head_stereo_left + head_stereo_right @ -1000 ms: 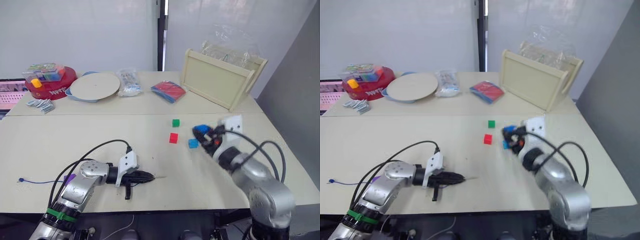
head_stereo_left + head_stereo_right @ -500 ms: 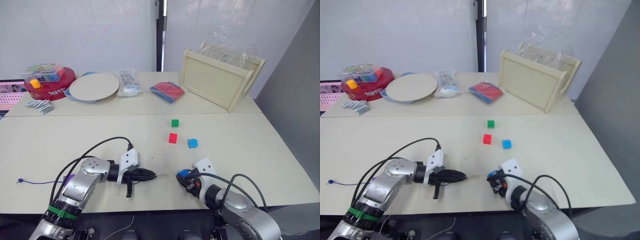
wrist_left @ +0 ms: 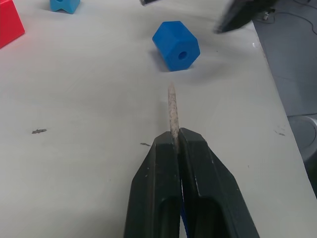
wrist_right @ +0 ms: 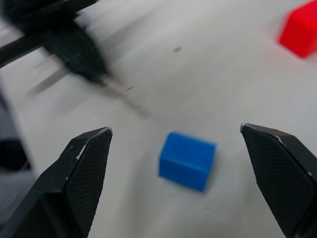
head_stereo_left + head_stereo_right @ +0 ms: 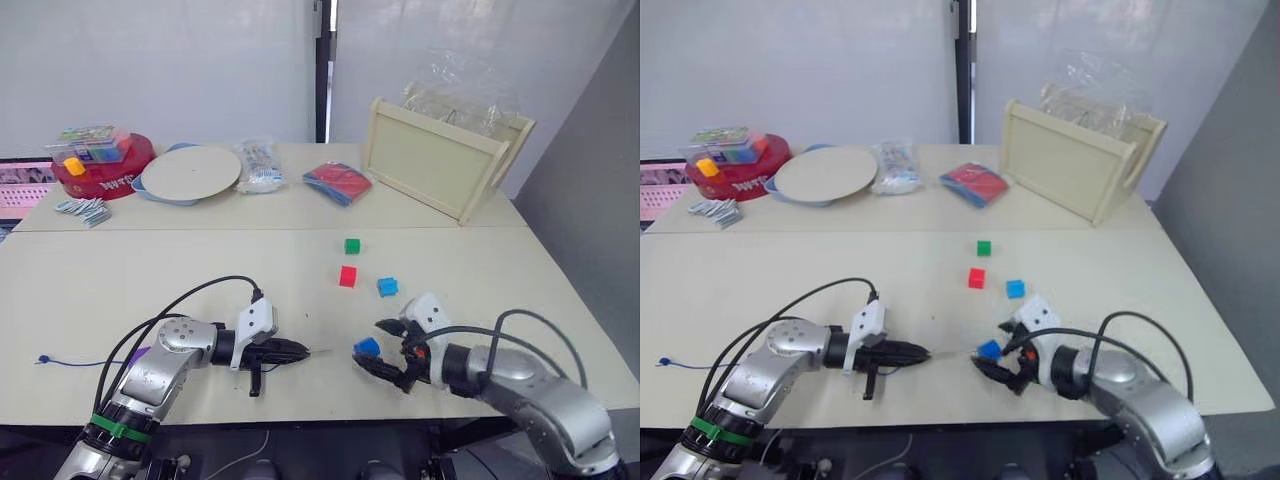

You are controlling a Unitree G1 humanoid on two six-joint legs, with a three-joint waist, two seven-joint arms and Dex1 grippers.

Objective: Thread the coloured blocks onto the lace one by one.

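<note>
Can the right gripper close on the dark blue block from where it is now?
Probably yes. The right gripper is open with a finger on either side of the dark blue block, which lies free on the table. Nothing sits between them; the lace tip is beside it, apart.

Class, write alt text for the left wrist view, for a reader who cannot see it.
The left gripper is shut on the lace's pale stiff tip, which points at a blue block lying on the table with its hole facing the tip. A red block and a lighter blue block lie farther off.
</note>
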